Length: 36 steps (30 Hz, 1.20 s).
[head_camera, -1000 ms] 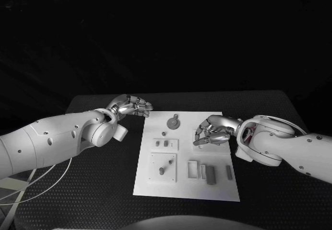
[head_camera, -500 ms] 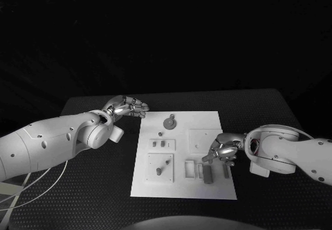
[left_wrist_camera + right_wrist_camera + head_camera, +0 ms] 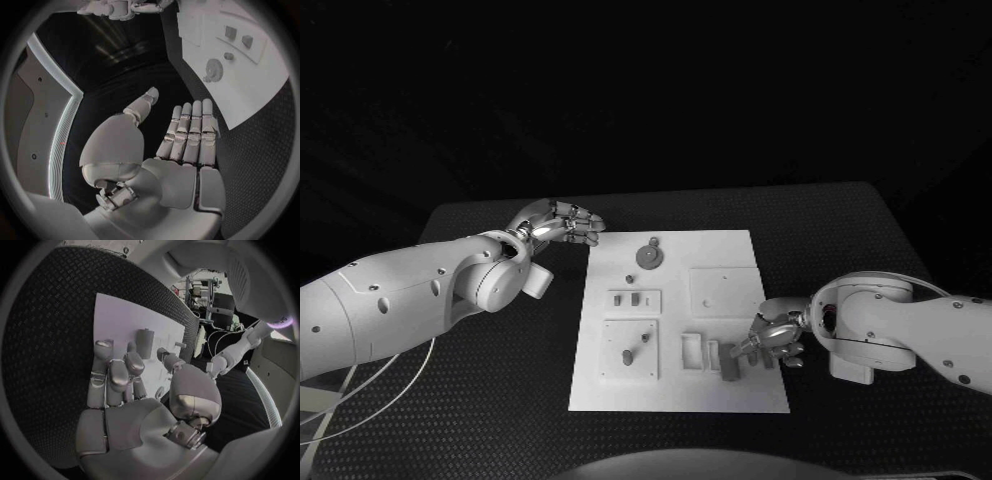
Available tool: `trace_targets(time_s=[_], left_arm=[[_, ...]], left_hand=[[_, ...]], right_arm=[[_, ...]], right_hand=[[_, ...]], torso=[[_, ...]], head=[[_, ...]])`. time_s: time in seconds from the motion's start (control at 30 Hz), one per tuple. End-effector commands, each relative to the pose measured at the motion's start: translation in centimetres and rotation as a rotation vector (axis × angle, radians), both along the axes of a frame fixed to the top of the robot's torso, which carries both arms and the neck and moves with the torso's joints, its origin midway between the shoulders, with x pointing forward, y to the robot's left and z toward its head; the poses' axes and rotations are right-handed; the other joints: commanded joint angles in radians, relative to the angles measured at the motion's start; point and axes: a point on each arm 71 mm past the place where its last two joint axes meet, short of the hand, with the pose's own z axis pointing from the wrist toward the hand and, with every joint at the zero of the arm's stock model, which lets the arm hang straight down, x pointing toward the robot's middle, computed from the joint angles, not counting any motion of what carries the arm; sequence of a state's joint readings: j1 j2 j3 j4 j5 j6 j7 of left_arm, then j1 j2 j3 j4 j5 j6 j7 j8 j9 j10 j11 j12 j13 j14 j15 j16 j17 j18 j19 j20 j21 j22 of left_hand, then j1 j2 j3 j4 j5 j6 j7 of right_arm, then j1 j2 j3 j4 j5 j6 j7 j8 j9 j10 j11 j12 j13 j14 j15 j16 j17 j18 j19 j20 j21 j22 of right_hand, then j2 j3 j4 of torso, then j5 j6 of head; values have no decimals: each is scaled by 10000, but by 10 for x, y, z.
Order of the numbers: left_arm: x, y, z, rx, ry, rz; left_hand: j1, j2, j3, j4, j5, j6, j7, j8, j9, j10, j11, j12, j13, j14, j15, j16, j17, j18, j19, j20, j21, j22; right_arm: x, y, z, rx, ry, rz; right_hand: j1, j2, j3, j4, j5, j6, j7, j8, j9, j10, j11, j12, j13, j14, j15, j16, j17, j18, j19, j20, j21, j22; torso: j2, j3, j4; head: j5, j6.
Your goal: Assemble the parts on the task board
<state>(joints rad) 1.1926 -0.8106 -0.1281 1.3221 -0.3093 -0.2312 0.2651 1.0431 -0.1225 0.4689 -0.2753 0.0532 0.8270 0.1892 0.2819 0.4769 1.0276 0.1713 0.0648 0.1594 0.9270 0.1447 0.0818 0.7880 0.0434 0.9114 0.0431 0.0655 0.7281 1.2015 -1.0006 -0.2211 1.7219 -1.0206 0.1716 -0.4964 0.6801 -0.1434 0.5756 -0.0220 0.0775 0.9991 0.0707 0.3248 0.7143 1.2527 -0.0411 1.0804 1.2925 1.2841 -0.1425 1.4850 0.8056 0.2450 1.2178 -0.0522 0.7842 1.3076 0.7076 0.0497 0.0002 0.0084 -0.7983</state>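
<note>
Right hand (image 3: 770,342) over the board's (image 3: 678,395) right edge, fingers spread above grey bars (image 3: 731,360), holding nothing; left hand (image 3: 561,222) straight-fingered and empty off its far-left corner.

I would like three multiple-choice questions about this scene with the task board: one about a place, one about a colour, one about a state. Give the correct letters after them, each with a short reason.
1. Where is the right hand?
A. over the near right part of the task board
B. off the table
C. beside the board's far left corner

2. What colour is the table?
A. white
B. black
C. red

3. In what state is the left hand?
A. it grips a part
B. it presses on the board
C. it holds nothing, fingers straight

Answers:
1 A: the head view shows the hand by the upright grey parts at the board's near right.
2 B: dark textured surface surrounds the white board.
3 C: the left wrist view shows its fingers extended, with nothing between them.
</note>
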Motion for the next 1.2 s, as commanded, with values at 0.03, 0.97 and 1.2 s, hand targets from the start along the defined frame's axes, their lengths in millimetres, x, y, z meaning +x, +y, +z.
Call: trace_targets(time_s=[0.03, 0.97, 1.2], left_arm=[[0, -3, 2, -156, -32, -171], [-1, -3, 2, -176, -19, -196], [-1, -3, 2, -176, -17, -196]], left_hand=[[-109, 14, -11, 33, -11, 34, 22, 39, 11, 78, -1, 50, -15, -22, 41, 36, -11, 149, 31, 68, 55, -17], [-151, 27, -10, 72, -11, 30, 29, 44, 9, 95, 2, 48, -39, -40, 49, 35, -33, 150, 24, 70, 52, -34], [-151, 27, -9, 73, -11, 30, 29, 45, 9, 99, 4, 48, -42, -40, 50, 36, -36, 151, 22, 70, 52, -37]], right_arm=[[-1, 1, -6, -267, 112, -98], [-2, 22, -23, -304, -303, 144], [-3, 28, -26, -310, -280, 269]], right_hand=[[-120, -31, 5, 65, -20, 114, 10, -54, -11, -57, 9, -28, -16, -47, -41, 29, -14, 168, -50, -17, 46, 223], [-127, -565, 381, 338, -24, -50, 95, -368, -102, -146, 88, -85, -196, -35, 29, 11, -41, 168, -79, -35, 143, 209], [-33, -612, 432, 302, -33, -87, 120, -435, -133, -177, 113, -100, -233, -33, 53, 10, -44, 168, -83, -36, 167, 211]], torso=[[3, 17, 12], [0, 27, 10], [-2, 26, 4]], head=[[-9, -29], [46, -93], [56, -98]])
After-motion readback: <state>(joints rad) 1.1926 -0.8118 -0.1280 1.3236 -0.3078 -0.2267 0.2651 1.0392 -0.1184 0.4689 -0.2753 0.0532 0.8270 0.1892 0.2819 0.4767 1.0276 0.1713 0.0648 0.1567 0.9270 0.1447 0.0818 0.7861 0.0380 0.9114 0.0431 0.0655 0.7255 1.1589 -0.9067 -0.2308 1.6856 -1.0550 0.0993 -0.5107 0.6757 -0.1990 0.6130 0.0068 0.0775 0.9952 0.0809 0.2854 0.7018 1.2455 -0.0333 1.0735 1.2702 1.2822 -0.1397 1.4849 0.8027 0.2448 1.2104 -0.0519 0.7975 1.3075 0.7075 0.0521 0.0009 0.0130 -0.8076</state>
